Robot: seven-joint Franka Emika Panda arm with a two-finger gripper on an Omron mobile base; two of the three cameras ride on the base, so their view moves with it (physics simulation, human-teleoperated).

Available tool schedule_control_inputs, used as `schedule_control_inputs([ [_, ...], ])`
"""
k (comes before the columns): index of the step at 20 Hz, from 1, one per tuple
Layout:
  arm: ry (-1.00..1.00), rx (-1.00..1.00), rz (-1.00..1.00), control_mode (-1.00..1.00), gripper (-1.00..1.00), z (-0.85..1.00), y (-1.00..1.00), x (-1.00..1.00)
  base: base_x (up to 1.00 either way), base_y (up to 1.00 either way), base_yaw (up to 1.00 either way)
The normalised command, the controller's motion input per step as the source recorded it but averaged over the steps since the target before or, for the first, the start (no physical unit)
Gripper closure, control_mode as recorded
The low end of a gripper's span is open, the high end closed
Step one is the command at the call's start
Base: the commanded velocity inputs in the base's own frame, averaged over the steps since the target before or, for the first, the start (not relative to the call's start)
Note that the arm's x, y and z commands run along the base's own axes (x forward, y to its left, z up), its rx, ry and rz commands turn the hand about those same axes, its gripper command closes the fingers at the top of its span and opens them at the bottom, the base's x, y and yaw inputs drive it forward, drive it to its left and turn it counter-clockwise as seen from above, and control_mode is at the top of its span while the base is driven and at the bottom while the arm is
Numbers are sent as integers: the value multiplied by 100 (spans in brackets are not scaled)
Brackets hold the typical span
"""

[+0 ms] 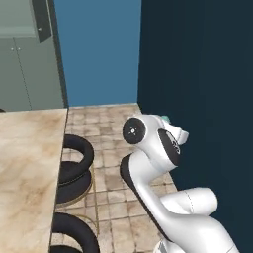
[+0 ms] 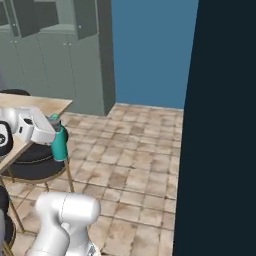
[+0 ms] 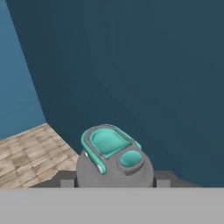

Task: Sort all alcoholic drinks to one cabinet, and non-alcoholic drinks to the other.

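A non-alcoholic drink, the fat teal bottle (image 2: 59, 145) with a grey cap (image 3: 114, 164), hangs upright in the air over the tiled floor. My gripper (image 2: 55, 131) is shut on it just below the cap. In the hand view my gripper (image 3: 113, 183) has a dark fingertip on each side of the cap, with the teal lid facing the camera. A sliver of the teal bottle (image 1: 166, 118) peeks out behind my wrist in the left base view. The alcoholic drinks are out of view. Grey-green cabinets (image 2: 60, 65) stand along the far wall.
A dark navy wall (image 1: 197, 99) stands close on the right, straight ahead of the hand. A wooden table (image 1: 27, 163) lies to the left with round black stools (image 1: 76, 160) tucked beside it. Open tiled floor (image 2: 135, 150) stretches toward the blue back wall.
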Motion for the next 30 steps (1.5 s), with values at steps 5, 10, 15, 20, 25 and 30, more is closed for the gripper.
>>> schedule_control_inputs([
  [5,0,0,0,100,100,0,0,0,84,-32,22],
  [10,0,0,0,100,100,0,0,0,80,-37,29],
  [15,0,0,0,100,100,0,0,0,74,-34,34],
  [20,0,0,0,100,100,0,0,0,72,-31,38],
  [25,0,0,0,100,100,0,0,0,75,-29,37],
  [30,0,0,0,100,100,0,0,0,73,-30,36],
])
